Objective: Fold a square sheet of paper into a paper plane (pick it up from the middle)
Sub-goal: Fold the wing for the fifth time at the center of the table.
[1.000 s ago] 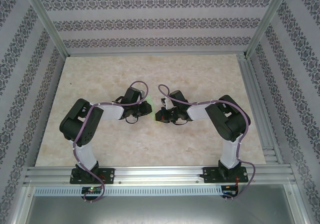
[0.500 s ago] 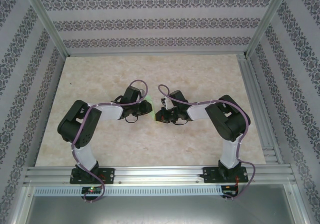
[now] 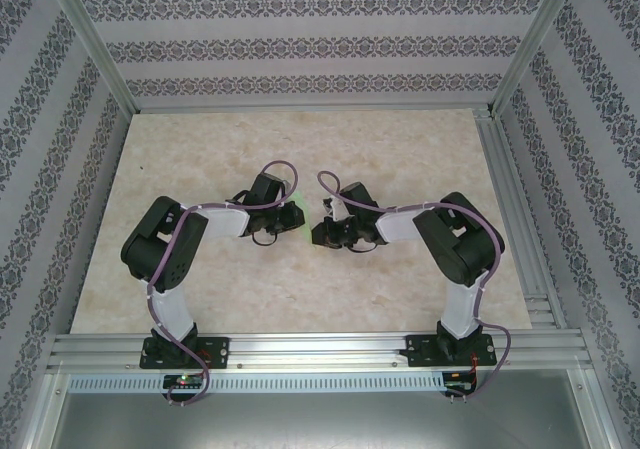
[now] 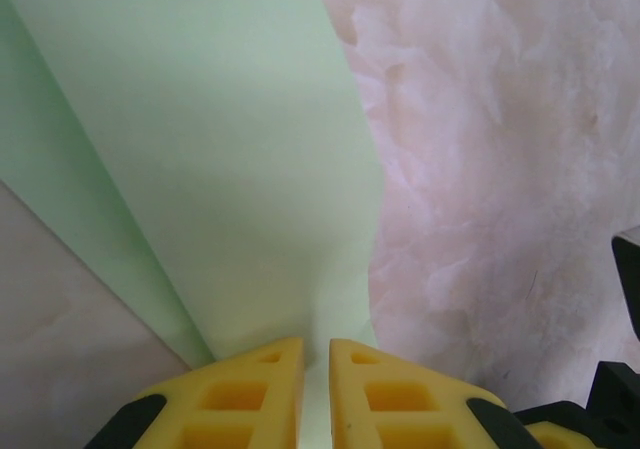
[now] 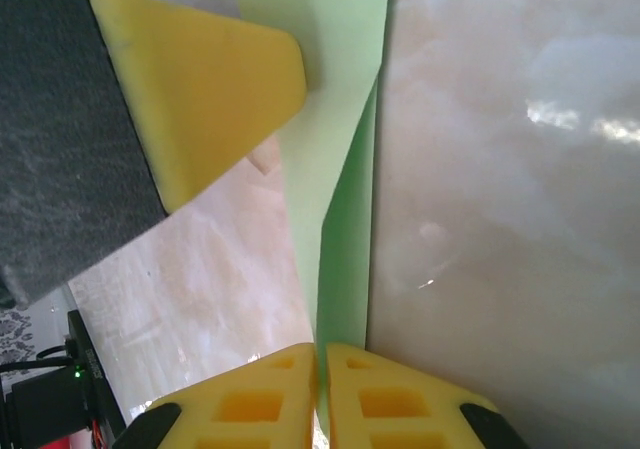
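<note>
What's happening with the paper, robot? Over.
Left hand shut on paper. Right hand shut on it too. Paper partly folded. Nothing in the way.

- The left arm (image 3: 170,307) and the right arm (image 3: 462,309) are each showing white link shells between bulky black joint housings.
- A purple braided cable (image 3: 178,237) is running along each arm (looping free of the casing near the wrist).
- Each arm is rising from a black base (image 3: 185,349), with a small board glowing in front of it.
- The left claw (image 4: 316,354) is showing yellow wedge fingers (image 4: 250,394) with square moulded recesses and black corners behind.
- The right claw (image 5: 321,361) is wearing the same yellow.
- Seen from the right wrist, a left finger is carrying a rough dark grey pad (image 5: 60,139).
</note>
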`<act>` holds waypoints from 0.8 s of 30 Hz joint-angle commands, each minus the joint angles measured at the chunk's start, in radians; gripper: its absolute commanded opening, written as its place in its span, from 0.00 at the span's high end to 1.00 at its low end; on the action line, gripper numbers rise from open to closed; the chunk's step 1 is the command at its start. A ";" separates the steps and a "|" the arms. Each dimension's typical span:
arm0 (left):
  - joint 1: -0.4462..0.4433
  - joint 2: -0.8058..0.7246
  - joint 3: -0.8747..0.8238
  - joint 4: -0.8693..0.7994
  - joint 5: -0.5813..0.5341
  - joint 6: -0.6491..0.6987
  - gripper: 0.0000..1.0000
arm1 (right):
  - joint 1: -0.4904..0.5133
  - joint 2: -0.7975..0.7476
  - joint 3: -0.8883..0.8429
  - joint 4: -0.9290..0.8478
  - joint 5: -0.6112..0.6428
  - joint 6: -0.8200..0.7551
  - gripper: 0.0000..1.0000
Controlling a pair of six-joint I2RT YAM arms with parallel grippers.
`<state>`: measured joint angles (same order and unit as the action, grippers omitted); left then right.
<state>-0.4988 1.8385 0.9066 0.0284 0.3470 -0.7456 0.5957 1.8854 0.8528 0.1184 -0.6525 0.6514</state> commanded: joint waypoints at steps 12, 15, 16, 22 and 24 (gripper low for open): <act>-0.004 0.025 0.008 -0.053 -0.036 -0.010 0.84 | 0.024 0.004 -0.037 -0.147 0.048 -0.053 0.94; -0.003 0.027 0.009 -0.055 -0.036 -0.011 0.84 | 0.028 0.001 -0.017 -0.204 0.059 -0.084 0.94; -0.004 0.025 0.009 -0.056 -0.035 -0.010 0.84 | 0.030 -0.012 -0.020 -0.208 0.063 -0.085 0.92; -0.003 0.031 0.012 -0.057 -0.030 -0.009 0.84 | 0.026 -0.141 -0.033 -0.219 0.098 -0.079 0.84; -0.004 0.030 0.011 -0.056 -0.028 -0.009 0.84 | 0.023 -0.182 -0.029 -0.210 0.123 -0.073 0.81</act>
<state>-0.4988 1.8389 0.9066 0.0277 0.3466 -0.7456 0.6151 1.7683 0.8272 -0.0620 -0.5762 0.5919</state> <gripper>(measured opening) 0.162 0.183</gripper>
